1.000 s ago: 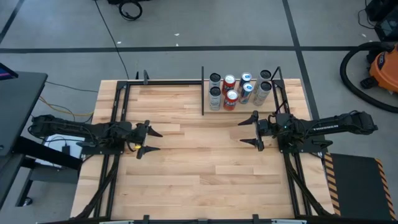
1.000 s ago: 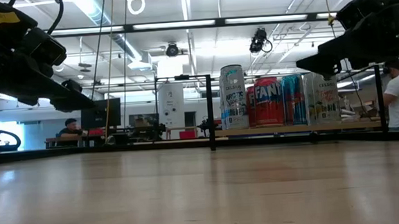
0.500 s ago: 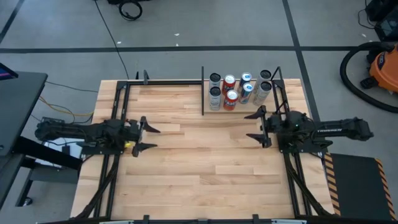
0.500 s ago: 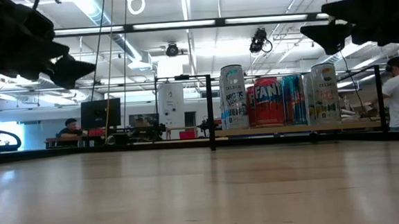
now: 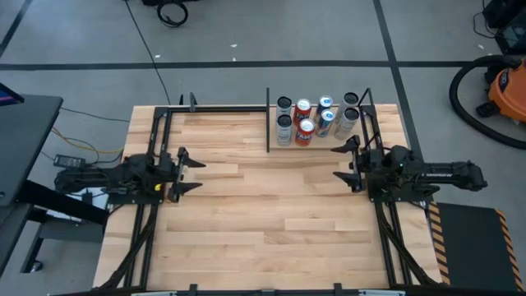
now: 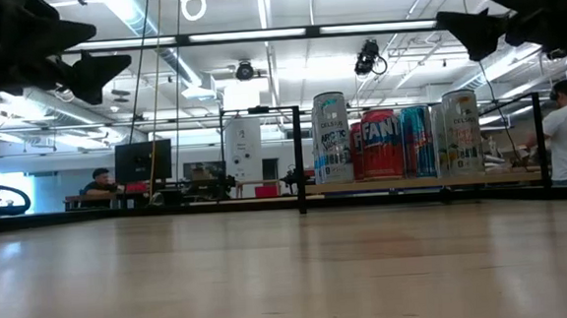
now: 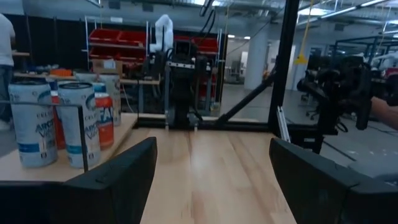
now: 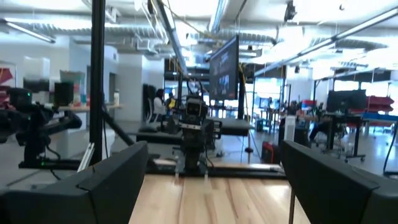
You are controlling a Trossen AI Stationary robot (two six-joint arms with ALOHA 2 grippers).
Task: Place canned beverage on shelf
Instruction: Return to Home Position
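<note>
Toward the far edge of the planked wooden tabletop (image 5: pixel 246 222), on the right arm's side, the shelf (image 5: pixel 319 146), a pale, smooth rectangular wooden panel edged by thin black metal rods, carries eight cylindrical metal beverage cans (image 5: pixel 306 131). They stand upright in four pairs, each pair one behind the other. Two white-and-blue cans (image 6: pixel 331 141) are at the end nearest the table's middle, then come two red cans (image 6: pixel 381 145), two blue cans (image 6: pixel 418 143) and two more pale cans (image 6: pixel 461 133) at the outer end. Like sits with like, so the arrangement reads as finished stocking, and no can is left on the tabletop.

The left gripper (image 5: pixel 197 173) hangs over the left side of the table, well apart from the shelf. Its two dark fingers (image 7: pixel 118 180) are spread wide with nothing between them, and its wrist view shows only bare planks through the gap. The right gripper (image 5: pixel 339 163) hovers just in front of the shelf's near edge, clear of the cans, likewise spread and empty. In the low view both sit high above the tabletop.

That height and the parted fingers suit arms with no load to carry. Judged from this, the placing is done and the step in hand is folding each arm to its rest pose on its own side. Only the right arm, being near the shelf, needs care, since a low swing could clip the outer cans.
</note>
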